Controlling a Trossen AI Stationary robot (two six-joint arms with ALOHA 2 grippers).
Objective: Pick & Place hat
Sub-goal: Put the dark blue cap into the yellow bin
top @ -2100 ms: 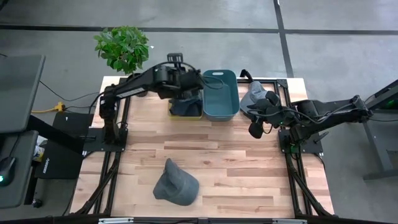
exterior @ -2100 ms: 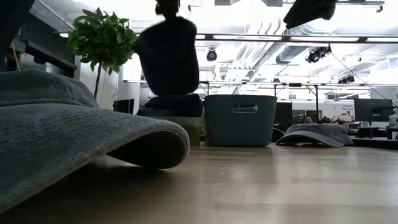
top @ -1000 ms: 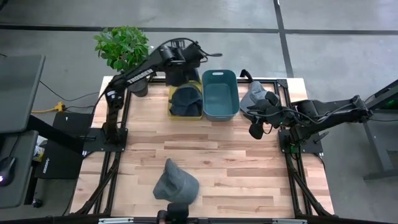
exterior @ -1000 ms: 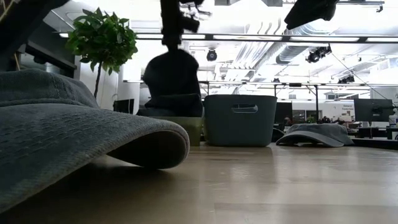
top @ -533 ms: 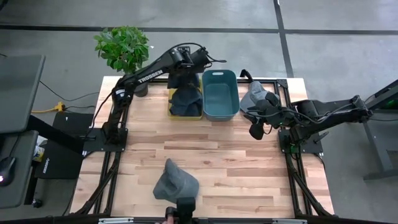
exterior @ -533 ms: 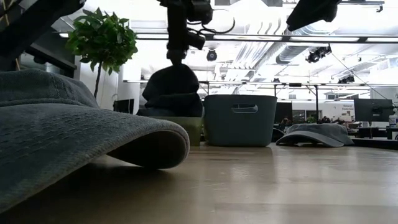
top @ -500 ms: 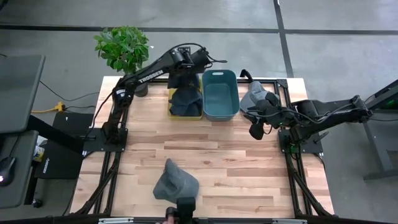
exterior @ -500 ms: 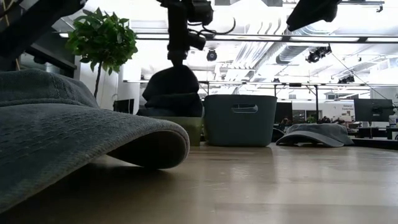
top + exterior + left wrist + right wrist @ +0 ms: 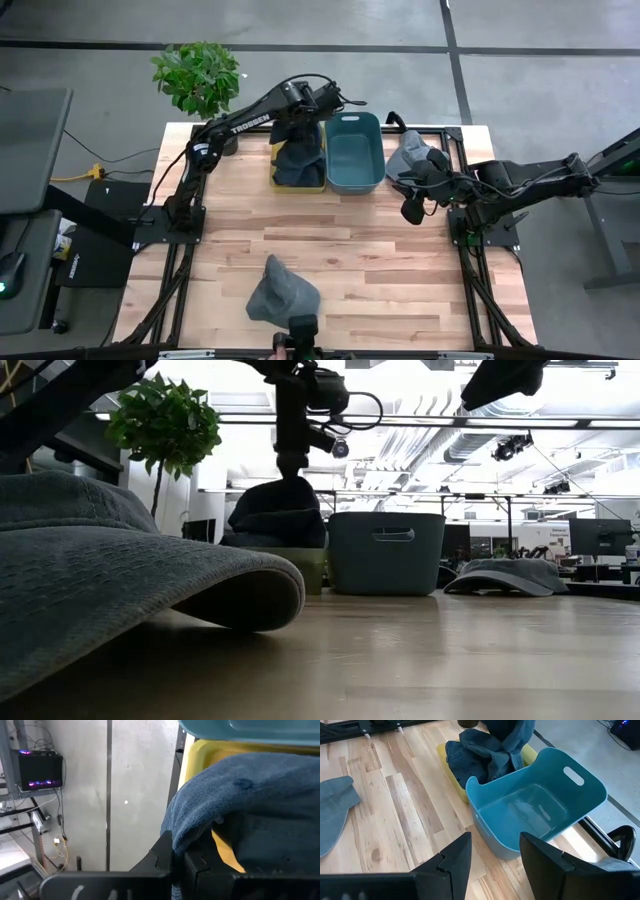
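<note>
A dark blue hat [image 9: 299, 150] hangs from my shut left gripper [image 9: 303, 122] over the yellow bin [image 9: 277, 181] at the table's far side. Its lower part lies on other blue cloth in that bin [image 9: 470, 755]. A second, grey-blue hat [image 9: 283, 297] lies on the wood near the front edge. A third, grey hat [image 9: 405, 155] lies at the far right. My right gripper [image 9: 412, 207] hovers open beside that grey hat, with nothing between its fingers [image 9: 455, 862]. My left gripper pinches a bunched fold of the blue hat's cloth [image 9: 186, 834] between its two fingers. The fingers come from above, slanting down toward the table's far side. The hat hangs slack below them [image 9: 280, 505], and its lower part rests on the pile in the yellow bin.
An empty teal bin [image 9: 354, 155] stands right of the yellow bin, touching it. A potted plant [image 9: 197, 75] stands at the far left corner. A small dark object [image 9: 300, 335] sits at the near edge. Bare wood [image 9: 350, 250] lies across the middle.
My left gripper has come down toward the yellow bin, still shut on the blue hat. The hat, which hung free above the bin, has sunk onto the pile inside and bunched up.
</note>
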